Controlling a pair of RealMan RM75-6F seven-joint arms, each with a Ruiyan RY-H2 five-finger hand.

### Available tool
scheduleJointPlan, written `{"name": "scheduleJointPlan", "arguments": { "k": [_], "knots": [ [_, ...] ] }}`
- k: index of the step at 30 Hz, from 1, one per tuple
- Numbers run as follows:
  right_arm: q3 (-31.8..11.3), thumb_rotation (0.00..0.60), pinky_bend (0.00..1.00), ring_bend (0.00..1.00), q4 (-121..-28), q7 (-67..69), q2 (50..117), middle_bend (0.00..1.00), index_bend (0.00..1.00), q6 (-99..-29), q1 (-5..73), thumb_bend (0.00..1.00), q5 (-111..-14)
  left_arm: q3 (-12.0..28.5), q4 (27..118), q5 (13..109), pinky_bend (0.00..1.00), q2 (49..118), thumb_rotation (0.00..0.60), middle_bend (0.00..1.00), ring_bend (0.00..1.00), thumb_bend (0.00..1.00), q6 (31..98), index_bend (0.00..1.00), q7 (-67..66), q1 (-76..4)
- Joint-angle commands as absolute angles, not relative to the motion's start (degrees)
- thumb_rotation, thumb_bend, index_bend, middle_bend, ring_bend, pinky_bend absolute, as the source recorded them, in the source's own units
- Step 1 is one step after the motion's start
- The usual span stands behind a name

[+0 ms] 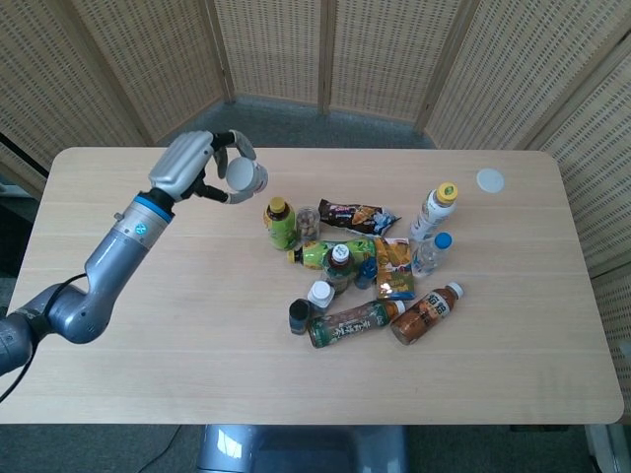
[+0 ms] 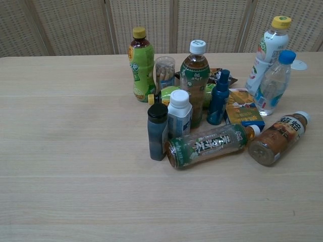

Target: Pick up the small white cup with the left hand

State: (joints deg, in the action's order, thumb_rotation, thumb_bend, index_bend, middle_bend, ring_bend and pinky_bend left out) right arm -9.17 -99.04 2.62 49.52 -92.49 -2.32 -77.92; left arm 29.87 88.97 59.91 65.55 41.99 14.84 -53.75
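On the table (image 1: pixel 118 374) there are ten bottles: seven upright, among them a yellow-capped green bottle (image 2: pixel 141 64), and three lying down, among them a brown tea bottle (image 2: pixel 276 137). There is one clear jar (image 2: pixel 164 72), two snack packets (image 1: pixel 357 213) and one flat white lid (image 1: pixel 490 180). One small white cup (image 1: pixel 243 175) sits in the one left hand (image 1: pixel 192 168).

Matt pale wood table (image 2: pixel 65 151); glossy plastic bottles (image 2: pixel 207 145).

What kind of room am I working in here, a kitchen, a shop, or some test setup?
Most likely a test or recording setup, not a kitchen. A bare wooden table stands ringed by woven folding screens, with a jumbled pile of bottles and snack packets on it. The left hand holds the small white cup above it.
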Motion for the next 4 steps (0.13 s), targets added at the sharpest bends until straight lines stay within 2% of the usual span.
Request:
{"name": "scheduleJointPlan", "arguments": {
  "k": [1,4],
  "knots": [
    [-9.05,0.517,0.0,0.0,-98.63,3.0,49.89,0.0,0.0,-92.41,-2.33,0.02,-78.03,31.58,91.39,57.98,0.49,63.14,0.6,0.54,0.67,0.3,42.8,0.58,15.86,-53.76],
    [-9.04,0.514,0.0,0.0,-98.33,3.29,50.04,0.0,0.0,-92.43,-2.41,0.02,-78.02,31.64,92.86,57.51,0.49,61.71,0.6,0.54,0.67,0.29,43.25,0.58,15.71,-53.5]
  ]
}}
